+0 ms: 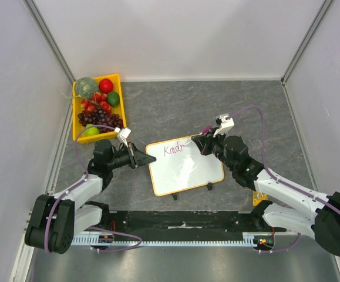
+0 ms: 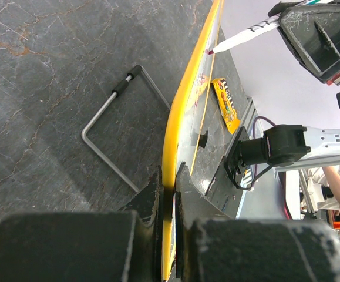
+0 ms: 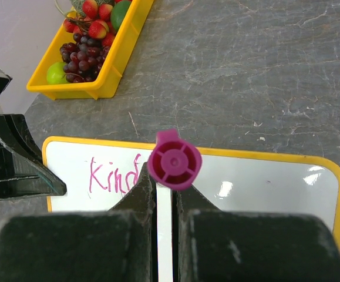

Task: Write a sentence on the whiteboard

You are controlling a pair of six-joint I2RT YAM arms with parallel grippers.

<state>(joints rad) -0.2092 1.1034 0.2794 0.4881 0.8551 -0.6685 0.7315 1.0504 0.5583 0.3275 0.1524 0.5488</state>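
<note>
Whiteboard (image 1: 190, 171) edge in L jaws, marker (image 3: 174, 160) in R jaws.

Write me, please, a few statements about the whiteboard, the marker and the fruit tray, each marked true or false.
1. The left gripper is clamped on the yellow-framed edge of the whiteboard. True.
2. The right gripper holds a marker with a magenta end. True.
3. The sentence on the whiteboard is finished. False: only its first few pink letters, beginning "Kind", are written, and the rest of the board is blank.
4. The yellow tray holds spare markers and stands beside the right arm. False: it holds fruit, including grapes and strawberries, and stands at the far left, on the left arm's side.
</note>
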